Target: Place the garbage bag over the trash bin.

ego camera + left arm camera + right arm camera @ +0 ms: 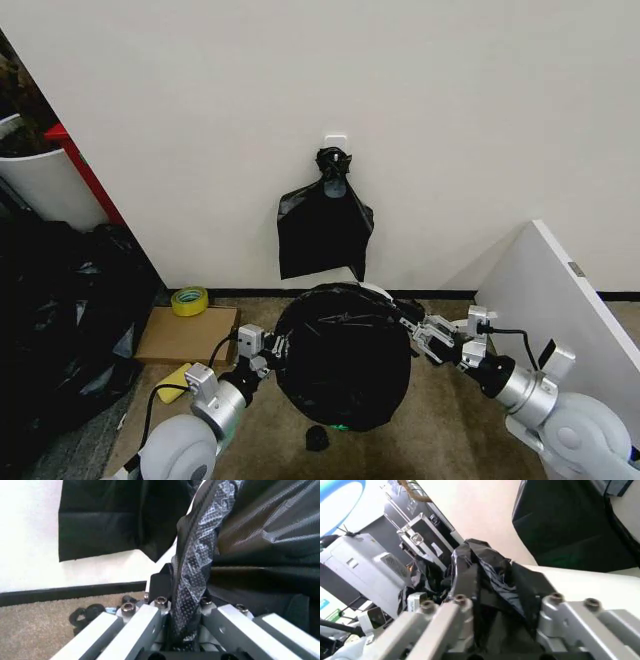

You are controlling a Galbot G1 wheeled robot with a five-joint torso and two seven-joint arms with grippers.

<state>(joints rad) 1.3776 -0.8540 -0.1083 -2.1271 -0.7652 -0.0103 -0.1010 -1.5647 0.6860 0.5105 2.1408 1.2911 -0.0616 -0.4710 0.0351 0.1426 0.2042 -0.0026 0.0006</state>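
Head view, grippers: we see the left gripper [272, 352] and the right gripper [412, 331] on opposite sides of the garbage bag [342, 365], the left pinching its edge, the right still closing on it, so the black film between them is stretched into a wide dome
Head view, why held so: we judge the two-sided hold will keep the mouth open and taut enough to seat around the rim
Head view, bin: the trash bin [371, 290] sits directly between the grippers under the bag; we see only a sliver of white rim at the far side, beyond the right gripper's tips
Head view, contents: the bag hides the bin's inside, so we cannot tell what it holds
Head view, elsewhere: a flat black bundle [322, 228] hangs on the wall past both grippers; a tape roll [189, 300] rests on cardboard [187, 334] outboard of the left gripper
Left wrist view: a twisted strip of patterned bag film runs down between the closed fingers [142, 620], with the draped bag just beyond them
Right wrist view: crumpled glossy film is bunched between this gripper's fingers [462, 609], not yet clamped tight; white bin rim lies just past it
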